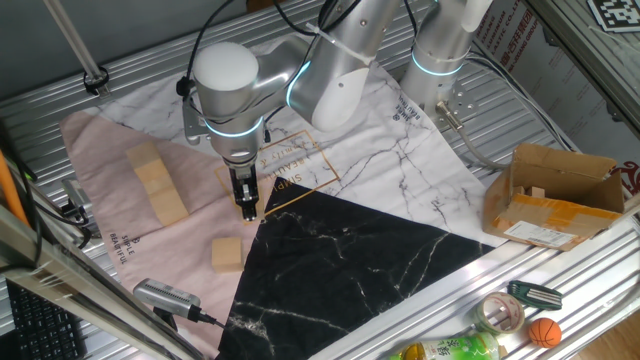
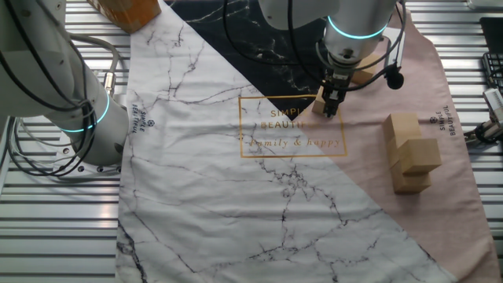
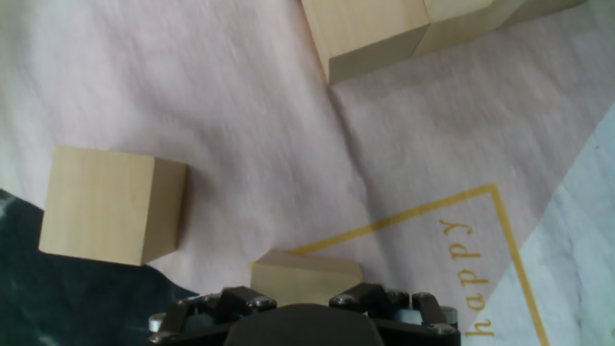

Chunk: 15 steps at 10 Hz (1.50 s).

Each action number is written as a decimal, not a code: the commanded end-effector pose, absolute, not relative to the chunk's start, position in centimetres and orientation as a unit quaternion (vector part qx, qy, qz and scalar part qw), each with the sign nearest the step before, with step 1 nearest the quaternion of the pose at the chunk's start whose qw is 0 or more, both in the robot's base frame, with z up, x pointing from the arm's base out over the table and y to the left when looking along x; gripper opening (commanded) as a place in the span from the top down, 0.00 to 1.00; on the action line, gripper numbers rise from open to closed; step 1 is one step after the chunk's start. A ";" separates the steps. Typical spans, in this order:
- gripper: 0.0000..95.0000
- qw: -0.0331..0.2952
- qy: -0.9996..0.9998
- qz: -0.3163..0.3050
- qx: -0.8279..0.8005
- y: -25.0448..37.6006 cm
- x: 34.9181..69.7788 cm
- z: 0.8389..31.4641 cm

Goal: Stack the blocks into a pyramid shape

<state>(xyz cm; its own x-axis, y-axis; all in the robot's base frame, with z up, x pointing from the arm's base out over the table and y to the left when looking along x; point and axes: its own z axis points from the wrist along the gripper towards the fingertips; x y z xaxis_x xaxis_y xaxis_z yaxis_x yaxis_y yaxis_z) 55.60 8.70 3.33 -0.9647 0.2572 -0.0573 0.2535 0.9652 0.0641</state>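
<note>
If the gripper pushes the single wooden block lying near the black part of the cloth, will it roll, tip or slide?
The lone block looks like a flat-faced cube, so it probably slides rather than rolls. It sits low and squat, so tipping seems unlikely. The cloth under it may wrinkle and drag it.

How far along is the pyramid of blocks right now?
Early. A row of blocks lies together on the pink cloth, seemingly the base; how many is unclear. The gripper is low over one block at the gold frame print, which sits between its fingers. Another loose block waits nearby. The second tier is begun, with one block on top of the row.
</note>
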 end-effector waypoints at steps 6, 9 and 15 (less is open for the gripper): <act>1.00 0.032 0.991 0.023 0.129 8.7 55.6 3.4; 1.00 0.034 0.991 0.024 0.129 8.7 55.6 3.4; 1.00 0.029 0.992 0.021 0.125 8.6 55.7 4.2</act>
<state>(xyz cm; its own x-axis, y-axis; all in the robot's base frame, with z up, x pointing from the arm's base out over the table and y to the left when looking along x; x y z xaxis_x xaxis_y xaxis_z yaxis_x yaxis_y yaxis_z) 55.76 8.58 4.22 -0.9674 0.2482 -0.0496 0.2459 0.9681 0.0482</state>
